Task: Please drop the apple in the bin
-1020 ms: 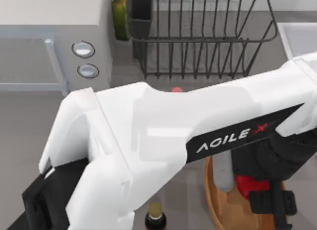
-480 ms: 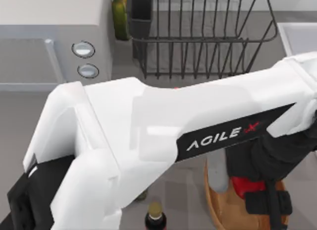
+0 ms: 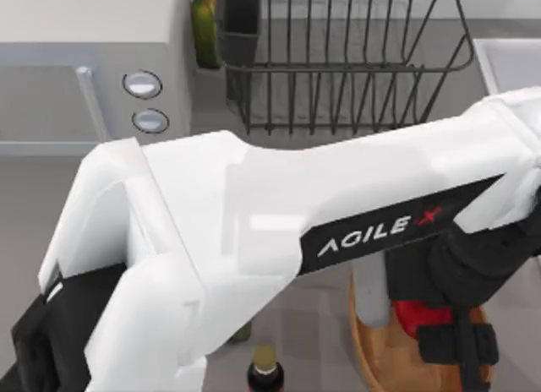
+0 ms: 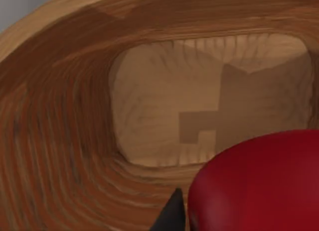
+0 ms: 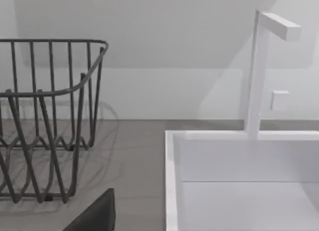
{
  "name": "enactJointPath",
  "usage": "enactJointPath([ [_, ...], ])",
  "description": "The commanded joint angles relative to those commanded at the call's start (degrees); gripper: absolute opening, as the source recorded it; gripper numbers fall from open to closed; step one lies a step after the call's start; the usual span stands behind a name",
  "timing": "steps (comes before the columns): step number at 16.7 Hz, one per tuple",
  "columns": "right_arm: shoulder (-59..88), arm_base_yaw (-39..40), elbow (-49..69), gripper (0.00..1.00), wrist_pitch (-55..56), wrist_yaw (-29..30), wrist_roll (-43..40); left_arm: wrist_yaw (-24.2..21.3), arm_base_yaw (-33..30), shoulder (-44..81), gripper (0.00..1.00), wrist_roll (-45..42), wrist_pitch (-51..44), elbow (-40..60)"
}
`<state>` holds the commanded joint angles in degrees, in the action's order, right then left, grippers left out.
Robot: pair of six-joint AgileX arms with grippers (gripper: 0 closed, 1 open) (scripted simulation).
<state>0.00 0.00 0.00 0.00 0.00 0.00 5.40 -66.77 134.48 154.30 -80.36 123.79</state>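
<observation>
My left arm stretches across the top view, and its black left gripper [image 3: 446, 337] hangs over the bin [image 3: 365, 351] at the lower right. The bin is an orange-brown wooden bowl. The gripper is shut on the apple [image 3: 414, 314], a glossy red fruit held just above the bin's inside. In the left wrist view the apple [image 4: 259, 186] sits close up beside one dark fingertip [image 4: 172, 217], with the bin's wall [image 4: 60, 121] and pale flat bottom beneath. A dark part of the right gripper [image 5: 94, 216] edges into the right wrist view.
A black wire dish rack [image 3: 338, 71] stands at the back, with a green bottle [image 3: 203, 24] and a microwave [image 3: 84, 88] to its left. A dark bottle [image 3: 265, 368] stands at the front, left of the bin. A white sink [image 5: 239, 181] lies at the far right.
My left arm has shifted a little to the left, carrying the apple with it over the bin. In the last half second it has barely moved.
</observation>
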Motion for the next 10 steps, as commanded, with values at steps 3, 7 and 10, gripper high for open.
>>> enactJointPath([
  [3, 0.0, 0.0, 0.0, 1.00, 0.0, 0.0, 0.0, 0.0, 0.0, 0.0, 0.90, 0.0, 0.0, 0.0],
  [7, 0.0, 0.0, 0.0, 1.00, 0.0, 0.0, 0.0, 0.0, 0.0, 0.0, 1.00, 0.0, 0.0, 0.0],
  [10, 0.0, 0.0, 0.0, 1.00, 0.0, 0.0, 0.0, 0.0, 0.0, 0.0, 1.00, 0.0, 0.0, 0.0],
])
